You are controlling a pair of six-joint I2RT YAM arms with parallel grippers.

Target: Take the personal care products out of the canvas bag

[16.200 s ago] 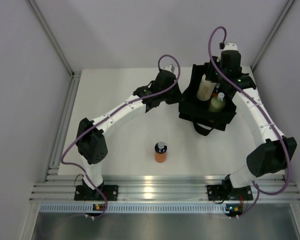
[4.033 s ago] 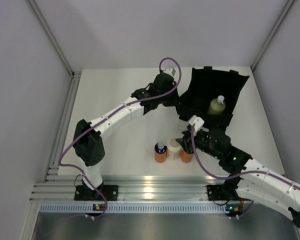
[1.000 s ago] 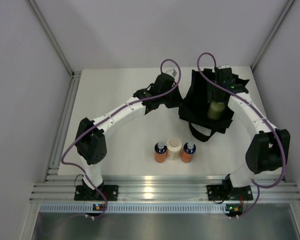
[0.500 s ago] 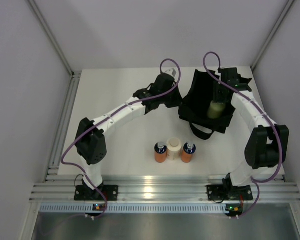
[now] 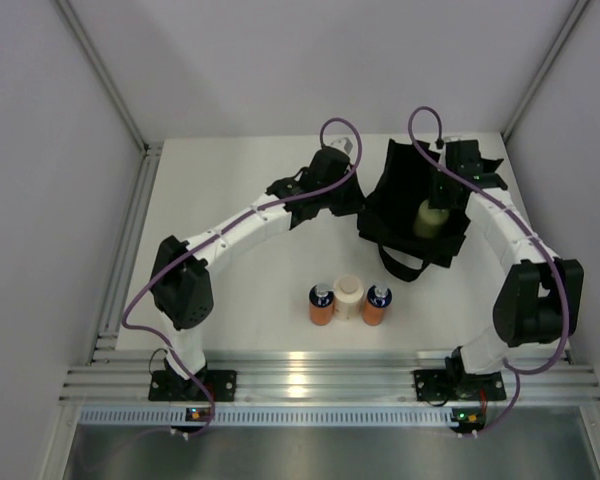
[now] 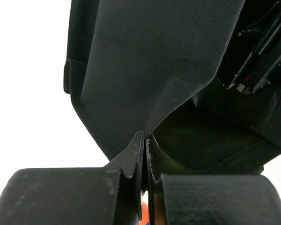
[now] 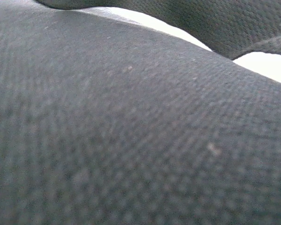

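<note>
The green bottle is the only product left inside the bag. It sits low against the bag's right-hand wall, directly under the right end effector, which reaches down into the opening from the far side. From above the bottle is seen nearly end-on, so its long axis looks close to upright. Any lean cannot be made out.

The right arm is plainly the nearer one, with its fingers already at the bottle's top. Whether they are spread or closed on it cannot be told: the overhead view hides them in the dark interior, and the right wrist camera shows only black weave pressed close.

The left end effector is at the bag's opposite rim, well to the left of the bottle. Its fingers are pinched fully together on a fold of the fabric. This seems to be a bracing grip, holding the floppy side up and the mouth open.

If the bottle is already held by the right fingers, the coming move is likely a lift out of the bag; if not, a grasp comes first. The soft wall beside it could snag the fingers or come up with them.

The two orange bottles stand upright on the counter with the beige bottle between them. They form a tight row well nearer the bases than either end effector, so the task looks three-quarters done.
</note>
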